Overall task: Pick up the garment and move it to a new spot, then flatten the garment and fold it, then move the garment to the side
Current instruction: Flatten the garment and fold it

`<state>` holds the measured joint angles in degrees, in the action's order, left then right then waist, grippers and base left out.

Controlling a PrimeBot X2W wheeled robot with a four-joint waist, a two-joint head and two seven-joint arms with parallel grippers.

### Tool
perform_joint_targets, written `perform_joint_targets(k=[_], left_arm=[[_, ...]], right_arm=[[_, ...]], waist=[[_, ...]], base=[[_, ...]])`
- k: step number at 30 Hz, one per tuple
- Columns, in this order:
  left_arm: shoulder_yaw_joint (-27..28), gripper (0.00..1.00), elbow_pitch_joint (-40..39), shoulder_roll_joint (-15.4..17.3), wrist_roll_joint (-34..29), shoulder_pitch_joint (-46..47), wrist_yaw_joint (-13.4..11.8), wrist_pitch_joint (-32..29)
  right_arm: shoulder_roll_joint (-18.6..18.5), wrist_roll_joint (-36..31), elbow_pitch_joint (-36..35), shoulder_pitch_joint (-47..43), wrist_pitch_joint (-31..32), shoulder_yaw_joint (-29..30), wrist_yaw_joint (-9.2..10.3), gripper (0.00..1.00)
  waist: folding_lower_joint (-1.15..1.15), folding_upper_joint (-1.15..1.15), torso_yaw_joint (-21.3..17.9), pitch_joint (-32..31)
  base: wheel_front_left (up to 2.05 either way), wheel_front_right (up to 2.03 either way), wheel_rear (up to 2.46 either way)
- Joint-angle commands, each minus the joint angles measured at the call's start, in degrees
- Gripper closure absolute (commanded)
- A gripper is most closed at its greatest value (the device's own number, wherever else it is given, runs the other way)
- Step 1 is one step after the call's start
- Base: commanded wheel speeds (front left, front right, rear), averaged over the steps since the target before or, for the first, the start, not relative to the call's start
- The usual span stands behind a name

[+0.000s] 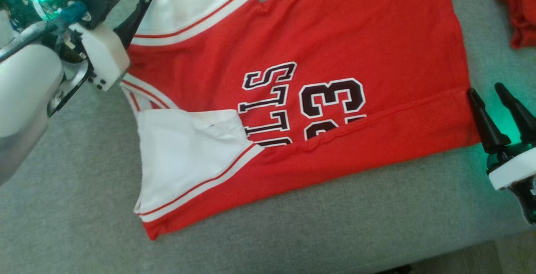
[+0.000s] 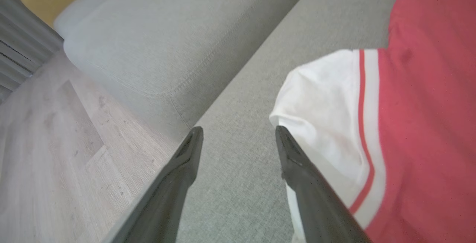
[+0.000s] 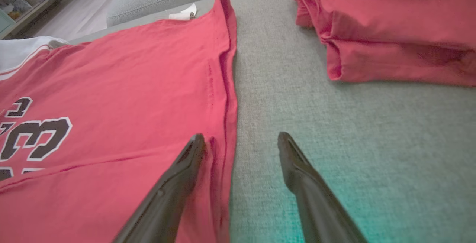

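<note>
Our left tool (image 2: pixel 238 133) hangs spread over the sofa (image 1: pixel 83 207), empty, just beside a white sleeve of the jersey (image 1: pixel 335 39). We see the jersey lying flat on the grey sofa, its near edge folded over part of the lettering. Our right tool (image 1: pixel 486 89) is spread too, straddling the hem. Folded red clothes (image 1: pixel 517 6) lie apart, further right.

The shirt (image 1: pixel 335 47) is red with white sleeves and black letters. The sofa (image 1: pixel 83 207) is gray. The clothes (image 1: pixel 517 6) at upper right are red.
</note>
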<state>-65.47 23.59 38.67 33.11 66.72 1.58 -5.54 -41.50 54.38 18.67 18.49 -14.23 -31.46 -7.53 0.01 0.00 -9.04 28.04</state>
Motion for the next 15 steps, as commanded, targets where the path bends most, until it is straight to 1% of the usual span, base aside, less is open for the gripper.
perform_joint_targets(k=[1, 6, 8, 11, 15], left_arm=[[1.7, 0.0, 1.3, 1.2, -0.9, 3.0, 0.7, -0.2], [0.0, 0.0, 7.9, -0.9, -0.8, 3.6, 3.2, -0.3], [-0.7, 0.0, 9.5, -1.7, -1.0, 4.0, 3.8, 0.4], [-0.4, 0.0, 10.5, -3.4, 0.7, 3.7, 4.4, 1.6], [-0.9, 0.0, 9.2, -5.3, 2.9, 2.9, 5.3, 3.8]], right_arm=[[-1.3, 0.0, -0.4, -0.6, -0.8, -0.5, 0.04, 0.0], [-0.6, -0.1, 0.0, -0.1, -0.8, -0.2, 0.04, 0.0], [-0.4, -0.2, 0.1, 0.0, -0.8, -0.1, 0.04, 0.0], [-0.2, -0.3, 0.3, 0.0, -0.8, 0.3, 0.04, 0.0], [0.0, -0.6, 0.7, -0.1, -0.8, 0.9, 0.04, 0.0]], waist=[[-0.01, 0.0, -0.9, 0.7], [-0.01, 0.0, -1.6, 1.5], [-0.01, 0.0, -1.7, 1.7], [-0.01, 0.0, -1.6, 1.7], [-0.01, 0.0, -1.1, 1.3]], base=[[0.0, 0.0, 0.0], [0.0, 0.0, 0.0], [0.0, 0.0, 0.0], [0.0, 0.0, 0.0], [0.0, 0.0, 0.0]])
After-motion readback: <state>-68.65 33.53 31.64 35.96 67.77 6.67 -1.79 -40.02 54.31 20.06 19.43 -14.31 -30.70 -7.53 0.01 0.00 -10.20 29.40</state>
